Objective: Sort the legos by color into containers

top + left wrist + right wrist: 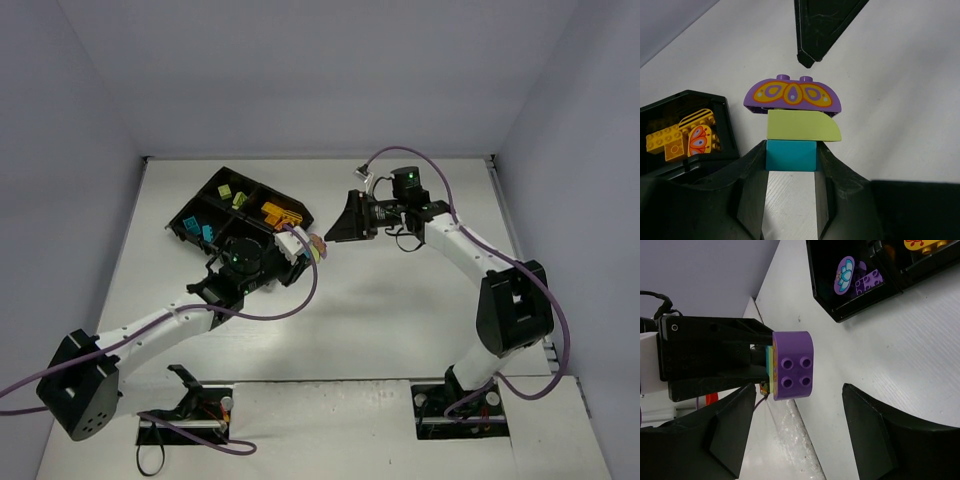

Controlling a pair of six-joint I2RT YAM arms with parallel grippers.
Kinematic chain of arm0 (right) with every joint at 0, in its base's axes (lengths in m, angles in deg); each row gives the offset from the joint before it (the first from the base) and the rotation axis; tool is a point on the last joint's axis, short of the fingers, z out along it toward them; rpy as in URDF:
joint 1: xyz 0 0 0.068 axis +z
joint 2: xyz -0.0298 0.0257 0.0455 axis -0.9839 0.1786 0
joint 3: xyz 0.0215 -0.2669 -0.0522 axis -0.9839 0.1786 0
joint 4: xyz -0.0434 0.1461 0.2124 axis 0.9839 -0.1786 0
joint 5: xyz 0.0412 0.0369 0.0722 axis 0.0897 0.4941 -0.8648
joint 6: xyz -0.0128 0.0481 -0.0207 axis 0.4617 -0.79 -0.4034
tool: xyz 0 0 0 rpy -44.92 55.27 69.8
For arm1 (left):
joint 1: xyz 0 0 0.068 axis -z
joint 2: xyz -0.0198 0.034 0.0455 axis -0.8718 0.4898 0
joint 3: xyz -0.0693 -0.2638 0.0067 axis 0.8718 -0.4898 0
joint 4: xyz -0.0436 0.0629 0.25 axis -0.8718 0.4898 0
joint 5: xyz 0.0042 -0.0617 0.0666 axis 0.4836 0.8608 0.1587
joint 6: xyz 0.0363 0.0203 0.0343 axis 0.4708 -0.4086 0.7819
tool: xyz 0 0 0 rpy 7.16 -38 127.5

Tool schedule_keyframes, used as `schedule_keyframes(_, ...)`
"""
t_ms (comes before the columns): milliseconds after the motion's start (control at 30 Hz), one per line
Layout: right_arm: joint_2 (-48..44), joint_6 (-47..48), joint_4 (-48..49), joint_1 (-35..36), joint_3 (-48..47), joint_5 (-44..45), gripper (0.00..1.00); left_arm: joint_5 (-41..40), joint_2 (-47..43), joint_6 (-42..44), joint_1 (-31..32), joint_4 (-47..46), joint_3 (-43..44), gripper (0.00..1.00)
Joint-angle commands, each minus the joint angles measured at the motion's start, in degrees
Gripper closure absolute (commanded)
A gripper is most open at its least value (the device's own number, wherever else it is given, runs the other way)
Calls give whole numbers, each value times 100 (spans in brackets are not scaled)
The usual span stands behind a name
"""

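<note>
Hard, light plastic: teal brick (790, 152), lime brick (802, 126) and purple brick (792, 94) stud-locked in one stack, the left hand (791, 161) clamping its teal end near the middle of the bench (400, 310). Facing it, the right hand (338, 228) gapes wide; purple's flat sides look best to pinch.

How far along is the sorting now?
Done: orange bricks, lime bricks, teal bricks and purple bricks lie in separate tray compartments. In hand: the left gripper clamps the teal brick of a stack with a lime brick and a purple brick; the open right gripper faces it. Left: separate and sort these three.
</note>
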Motion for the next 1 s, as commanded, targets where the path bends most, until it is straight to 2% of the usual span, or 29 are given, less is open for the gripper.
schedule_keyframes(0, -4, 98, 340, 73, -314, -324, 34, 160, -14, 92, -81, -341, 158, 75)
schedule_keyframes(467, 286, 142, 340, 416, -375, -140, 35, 231, -102, 40, -90, -367, 184, 75)
schedule_keyframes(567, 294, 151, 340, 477, -393, -148, 40, 257, -111, 39, -90, -367, 193, 75)
schedule_keyframes(667, 286, 169, 349, 486, -419, -140, 55, 275, -84, 22, -90, -376, 202, 75)
schedule_keyframes(733, 277, 177, 349, 486, -428, -122, 70, 301, -75, 13, -90, -376, 202, 75)
schedule_keyframes(767, 277, 177, 349, 486, -428, -113, 85, 301, -75, 4, -90, -384, 202, 75)
schedule_keyframes(833, 268, 186, 340, 460, -419, -104, 96, 292, -93, 4, -90, -376, 167, 75)
schedule_keyframes(867, 251, 186, 340, 451, -393, -104, 100, 275, -110, -22, -90, -376, 158, 76)
schedule_keyframes(967, 198, 195, 340, 293, -323, -122, 100, 240, -163, -48, -90, -376, 88, 75)
